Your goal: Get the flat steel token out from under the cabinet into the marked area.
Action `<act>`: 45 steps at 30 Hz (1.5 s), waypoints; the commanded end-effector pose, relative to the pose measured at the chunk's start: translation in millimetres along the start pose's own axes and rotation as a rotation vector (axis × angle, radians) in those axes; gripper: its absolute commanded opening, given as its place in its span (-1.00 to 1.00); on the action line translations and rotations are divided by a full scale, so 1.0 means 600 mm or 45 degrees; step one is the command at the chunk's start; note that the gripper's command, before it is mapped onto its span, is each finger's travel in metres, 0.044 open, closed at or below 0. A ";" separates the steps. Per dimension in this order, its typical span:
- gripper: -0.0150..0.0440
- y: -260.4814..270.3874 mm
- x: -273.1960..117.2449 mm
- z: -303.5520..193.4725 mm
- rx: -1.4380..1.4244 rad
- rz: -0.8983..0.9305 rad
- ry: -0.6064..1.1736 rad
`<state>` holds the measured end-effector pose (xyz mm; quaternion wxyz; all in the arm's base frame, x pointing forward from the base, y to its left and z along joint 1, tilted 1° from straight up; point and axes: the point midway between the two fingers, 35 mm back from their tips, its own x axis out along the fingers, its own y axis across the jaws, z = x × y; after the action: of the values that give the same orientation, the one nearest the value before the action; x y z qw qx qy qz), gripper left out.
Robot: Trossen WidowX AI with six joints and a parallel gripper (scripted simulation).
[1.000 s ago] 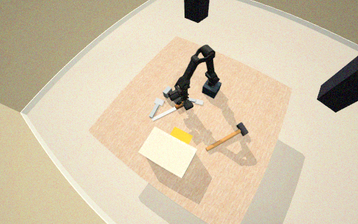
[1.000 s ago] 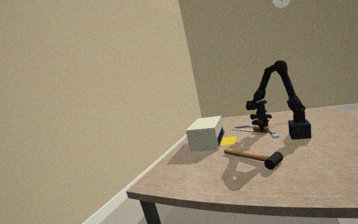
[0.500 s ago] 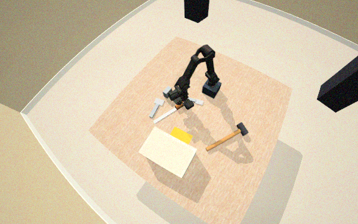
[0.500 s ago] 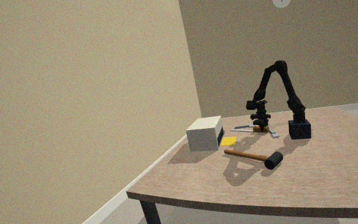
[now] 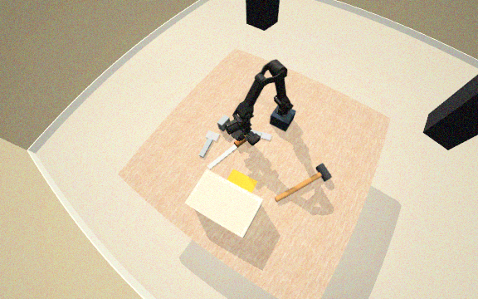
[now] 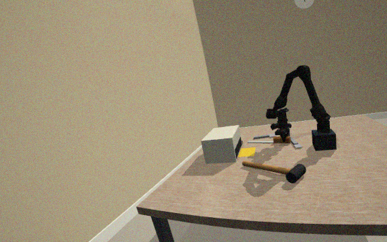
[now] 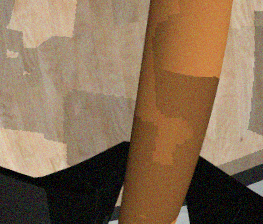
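The jaws are partly closed on a thick orange-brown handle (image 5: 239, 143) (image 6: 277, 139) (image 7: 174, 105), a black finger at either side of it. From the handle a long, thin, pale blade (image 5: 222, 157) (image 6: 261, 142) points toward the cabinet side of the bench (image 5: 168, 154) (image 6: 348, 188). Whether this tool touches the wood below, I cannot tell.

Close by the jaws lie a pale grey piece (image 5: 265, 136) (image 6: 295, 143), partly hidden from above, and a small grey block (image 5: 223, 122). A grey tool with a wide, flat end (image 5: 207, 145) (image 6: 262, 137) lies near the blade, apart from it in the top view.

Farther out is the yellow marked area (image 5: 242, 180) (image 6: 246, 152), right in front of the white cabinet (image 5: 224, 203) (image 6: 218, 149). The cabinet's front has a dark lower part; I cannot make out where the steel token is. A black-headed mallet (image 5: 303, 185) (image 6: 271, 168) with a wooden handle lies off to one side, apart from the cabinet.
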<state>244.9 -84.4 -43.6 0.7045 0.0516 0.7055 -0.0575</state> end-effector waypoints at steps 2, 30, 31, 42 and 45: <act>-0.49 0.000 0.000 0.000 -0.057 0.000 -0.001; -0.49 0.002 0.000 0.000 -0.340 0.000 -0.001; -0.49 0.002 0.000 0.000 -0.351 0.000 -0.001; -0.49 0.003 0.000 -0.001 -0.463 0.001 -0.001; -0.40 0.003 0.000 0.000 -0.465 0.000 -0.001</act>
<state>244.9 -83.3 -43.6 0.7026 -0.0725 0.7047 0.0667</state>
